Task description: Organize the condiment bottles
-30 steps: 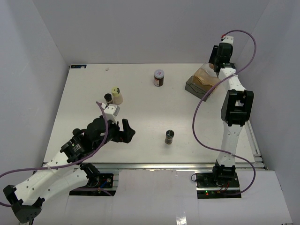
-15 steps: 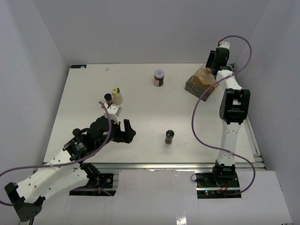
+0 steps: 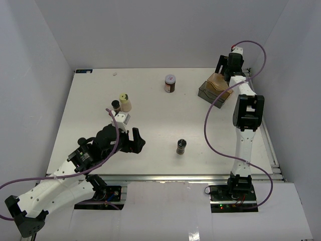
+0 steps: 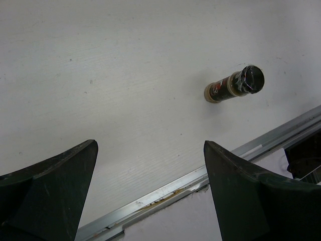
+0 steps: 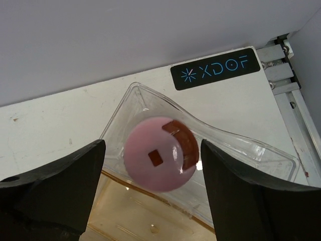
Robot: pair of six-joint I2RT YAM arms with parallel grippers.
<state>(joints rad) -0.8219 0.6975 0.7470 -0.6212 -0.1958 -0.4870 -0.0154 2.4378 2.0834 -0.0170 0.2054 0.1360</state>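
a: what is the right claw (image 5: 152, 145) doing at the far right corner of the desk (image 3: 150, 120)?
b: it hangs over the amber-tinted clear tray (image 3: 205, 93), fingers spread wide and gripping nothing. the pink-capped jar (image 5: 155, 160) sits inside the tray, at the end toward the far edge, cap up, straight below the gap between the fingers. neither finger looks to touch it.
a: so the step is letting go and backing off?
b: that's my reading. to do it well, hold the fingers wide and rise straight up with no sideways drift. otherwise a fingertip could catch the cap or the thin tray wall and tip the jar.
a: and the left claw (image 4: 149, 145)?
b: spread too, and empty, well up over the near left part of the desk. a black-capped bottle (image 4: 233, 86) stands near the middle of the near edge. it is ahead of that claw and off to one side, well apart, not between the fingers.
a: what's left outside the tray?
b: that one, a dark jar with a pale printed lid (image 3: 170, 83) toward the middle of the far edge, and a cream bottle (image 3: 125, 103) just beside a small dark jar (image 3: 115, 105) toward the left edge. for the black-capped one i'd centre the gap on it first, then close low on the body. a narrow bottle like that would likely topple from a nudge.
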